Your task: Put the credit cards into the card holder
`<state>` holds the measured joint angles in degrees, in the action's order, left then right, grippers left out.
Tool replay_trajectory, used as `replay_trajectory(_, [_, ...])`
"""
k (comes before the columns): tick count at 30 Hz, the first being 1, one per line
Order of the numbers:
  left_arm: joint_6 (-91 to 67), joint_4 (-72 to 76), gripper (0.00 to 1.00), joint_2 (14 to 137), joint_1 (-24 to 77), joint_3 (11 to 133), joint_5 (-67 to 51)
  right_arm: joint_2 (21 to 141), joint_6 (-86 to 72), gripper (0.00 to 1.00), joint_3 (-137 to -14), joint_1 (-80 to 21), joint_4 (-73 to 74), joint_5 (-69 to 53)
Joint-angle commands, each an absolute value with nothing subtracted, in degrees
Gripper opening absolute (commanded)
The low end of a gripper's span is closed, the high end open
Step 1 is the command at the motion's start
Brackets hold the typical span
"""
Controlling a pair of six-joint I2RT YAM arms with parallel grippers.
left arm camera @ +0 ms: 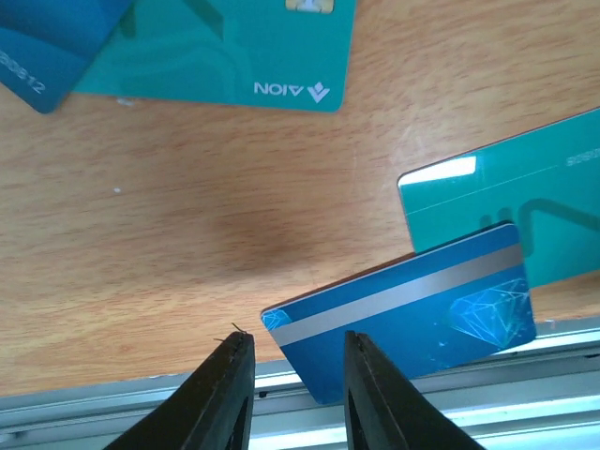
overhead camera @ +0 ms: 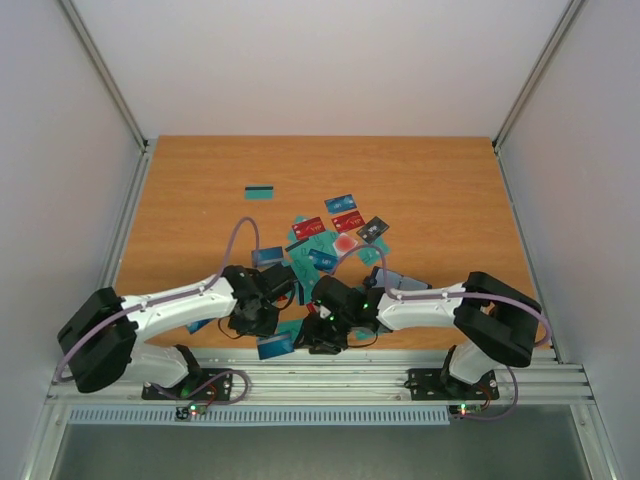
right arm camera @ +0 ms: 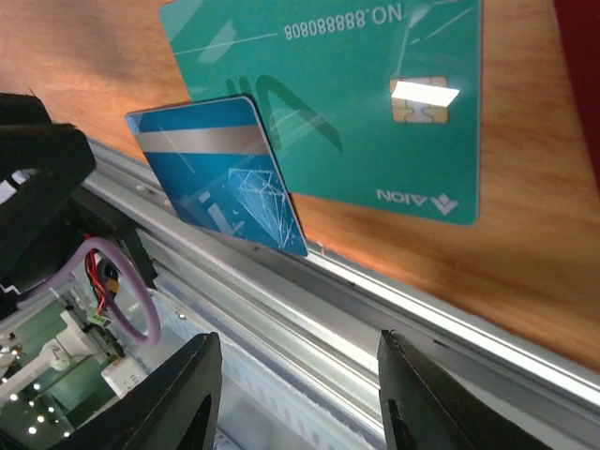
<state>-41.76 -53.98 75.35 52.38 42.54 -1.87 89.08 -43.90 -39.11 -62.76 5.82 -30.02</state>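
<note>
1. White walls (overhead camera: 320, 60) close round a wooden table (overhead camera: 440, 180), which has a metal rail (overhead camera: 400, 380) along its near edge.
2. Cards (overhead camera: 330, 235) in blue, teal, red and black lie scattered about the middle of the table, several of them overlapping. One striped teal card (overhead camera: 260, 192) lies well apart, further back on the left.
3. Both arms reach inward and meet low over the near middle of the table.
4. A blue card (left arm camera: 403, 319) with a silver stripe and a diamond print lies at the near edge. One of its corners sticks out over the rail, and its far side laps onto a teal card (left arm camera: 506, 206).
5. The left fingers (left arm camera: 230, 398) stand apart with a narrow gap and nothing between them. They are low over the table's edge. One finger crosses in front of the blue card's corner, but I cannot tell whether it touches.
6. The right fingers (right arm camera: 183, 403) stand wide apart with nothing between them. They hang over the rail near the blue card and clear of it.
7. In the right wrist view the teal card lies chip side up, and a red card (right arm camera: 579, 84) shows just beside it at the frame's edge.
8. In the left wrist view a second teal card (left arm camera: 216, 47) lies further back on the table.
9. The holder cannot be picked out for sure. A dark grey-blue shape (overhead camera: 393, 277) lies just beyond the right arm.
</note>
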Motion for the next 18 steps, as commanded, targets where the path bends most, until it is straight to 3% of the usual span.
replay_trajectory(1, [-42.64,-54.19,0.28,79.12,52.56,42.02,-4.11,91.76,-45.63,0.48,-38.92,-63.37,0.3,-30.97])
replay_trajectory(18, [-41.62,-51.31,0.27,84.47,52.56,40.7,-4.23,96.53,-48.75,0.51,-38.85,-65.06,-5.71,-31.2])
